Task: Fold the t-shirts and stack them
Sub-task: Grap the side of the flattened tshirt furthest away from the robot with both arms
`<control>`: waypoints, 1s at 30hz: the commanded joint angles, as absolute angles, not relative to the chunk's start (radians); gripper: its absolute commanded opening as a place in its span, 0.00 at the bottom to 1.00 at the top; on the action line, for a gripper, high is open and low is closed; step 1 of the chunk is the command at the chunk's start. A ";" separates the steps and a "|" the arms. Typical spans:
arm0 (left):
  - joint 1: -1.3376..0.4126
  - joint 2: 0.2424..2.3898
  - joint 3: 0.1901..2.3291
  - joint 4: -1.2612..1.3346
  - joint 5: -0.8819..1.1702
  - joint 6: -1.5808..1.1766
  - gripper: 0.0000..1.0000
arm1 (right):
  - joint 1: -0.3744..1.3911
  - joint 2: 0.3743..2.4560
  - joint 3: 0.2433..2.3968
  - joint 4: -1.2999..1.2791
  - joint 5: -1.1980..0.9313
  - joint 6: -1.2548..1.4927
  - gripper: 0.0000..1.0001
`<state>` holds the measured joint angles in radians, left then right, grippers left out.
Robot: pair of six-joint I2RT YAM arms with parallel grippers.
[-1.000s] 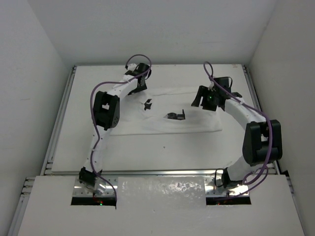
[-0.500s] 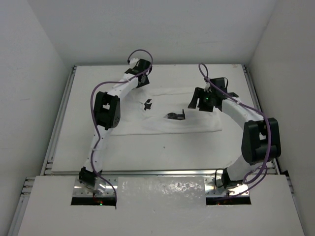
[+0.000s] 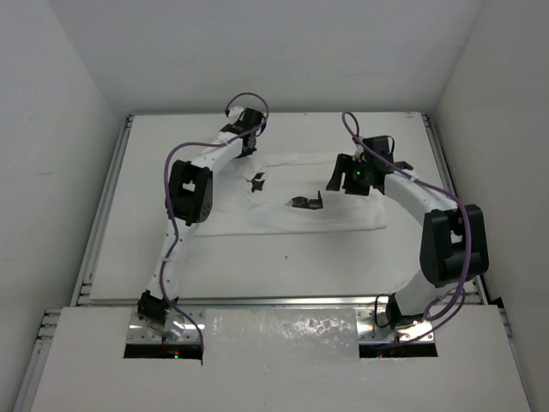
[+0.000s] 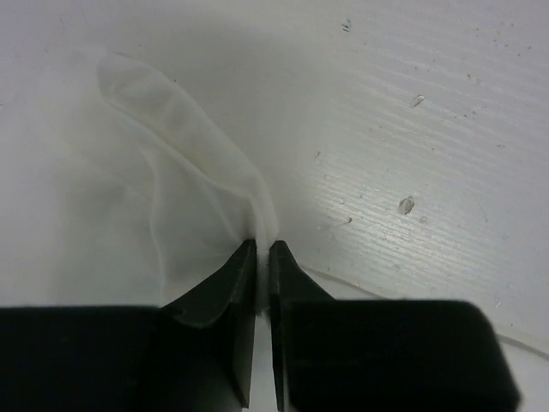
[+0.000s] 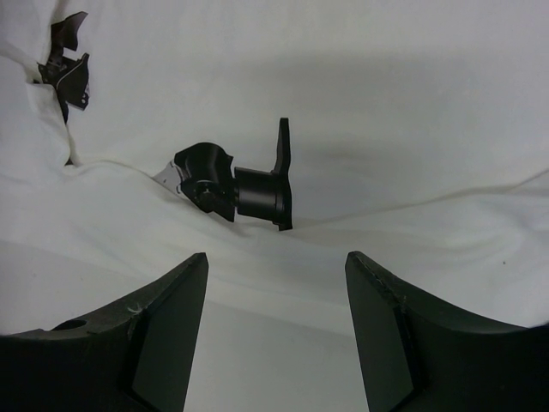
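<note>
Left gripper (image 4: 262,247): jaws pressed together on a thin raised fold of white cloth, which fans up and away from the fingertips. The top view places this grip at the far left edge of the t-shirt (image 3: 330,219). To the right of the pinched fold, the left wrist view shows bare, speckled tabletop (image 3: 257,266).

Right gripper (image 5: 274,322): jaws spread wide with nothing between them, poised over the far right part of the same garment. Its fingertips do not touch the cloth. Beyond its open jaws a soft crease runs across the fabric. On that crease sits a black mark (image 5: 236,193), and a smaller black mark (image 5: 67,64) lies further to the left.

The t-shirt lies spread on the middle of the tabletop between the two arms. It is mostly flat, and its near edge is well short of the arm bases. No second garment is visible.

Step in hand, as judged: the opening of a fold. One far corner is secured and the opposite side is not yet gripped. No finished fold or stack shows.

The next move calls for the right gripper to descend onto the far right edge and close on a comparable fold of cloth. Both arms would then lift evenly and carry the far edge toward the near edge. Uneven height or pace would probably skew the crease or drag the thin fabric out of the left pinch.
</note>
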<state>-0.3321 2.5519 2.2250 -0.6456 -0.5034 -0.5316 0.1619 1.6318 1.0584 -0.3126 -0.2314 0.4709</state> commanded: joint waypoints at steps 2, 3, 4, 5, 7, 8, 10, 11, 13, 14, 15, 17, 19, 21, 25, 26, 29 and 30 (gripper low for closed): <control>-0.324 2.445 2.175 -0.585 -0.515 -0.537 0.10 | 0.176 1.638 1.081 -0.273 -0.219 0.454 0.66; -0.324 2.433 2.158 -0.578 -0.517 -0.535 0.15 | 0.178 1.644 1.088 -0.276 -0.222 0.453 0.66; -0.324 2.413 2.152 -0.571 -0.520 -0.532 0.21 | 0.178 1.649 1.089 -0.281 -0.225 0.449 0.66; -0.322 2.407 2.149 -0.568 -0.520 -0.529 0.26 | 0.179 1.654 1.091 -0.281 -0.225 0.449 0.66; -0.322 2.399 2.149 -0.561 -0.515 -0.519 0.33 | 0.179 1.657 1.091 -0.281 -0.233 0.448 0.65; -0.322 2.399 2.151 -0.558 -0.515 -0.515 0.27 | 0.181 1.655 1.091 -0.279 -0.238 0.448 0.65; -0.322 2.402 2.154 -0.557 -0.508 -0.514 0.23 | 0.183 1.652 1.091 -0.278 -0.242 0.446 0.65; -0.322 2.410 2.160 -0.558 -0.502 -0.512 0.19 | 0.181 1.652 1.091 -0.279 -0.241 0.445 0.65; -0.321 2.418 2.160 -0.560 -0.489 -0.514 0.10 | 0.183 1.649 1.089 -0.279 -0.241 0.443 0.65; -0.321 2.422 2.160 -0.560 -0.482 -0.514 0.10 | 0.183 1.648 1.088 -0.279 -0.241 0.442 0.65; -0.321 2.425 2.160 -0.561 -0.480 -0.515 0.09 | 0.183 1.646 1.088 -0.281 -0.241 0.442 0.65; -0.321 2.428 2.154 -0.563 -0.474 -0.515 0.03 | 0.183 1.644 1.088 -0.281 -0.239 0.442 0.65; -0.321 2.422 2.148 -0.563 -0.472 -0.515 0.00 | 0.184 1.644 1.088 -0.279 -0.239 0.442 0.65; -0.321 2.416 2.129 -0.558 -0.468 -0.511 0.00 | 0.183 1.651 1.088 -0.278 -0.238 0.440 0.65; -0.321 2.358 2.070 -0.563 -0.482 -0.521 0.00 | 0.181 1.663 1.086 -0.250 -0.232 0.446 0.65; -0.319 2.336 2.045 -0.563 -0.492 -0.529 0.00 | 0.181 1.669 1.098 -0.245 -0.219 0.448 0.65; -0.298 2.220 1.915 -0.552 -0.522 -0.575 0.00 | 0.183 1.695 1.178 -0.264 -0.123 0.439 0.65; -0.279 2.151 1.831 -0.519 -0.509 -0.592 0.00 | 0.181 1.728 1.228 -0.279 -0.085 0.436 0.66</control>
<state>-0.3248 2.3611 1.9347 -0.5800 -0.4858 -0.5404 0.1749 1.6917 1.1019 -0.3092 -0.1886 0.4511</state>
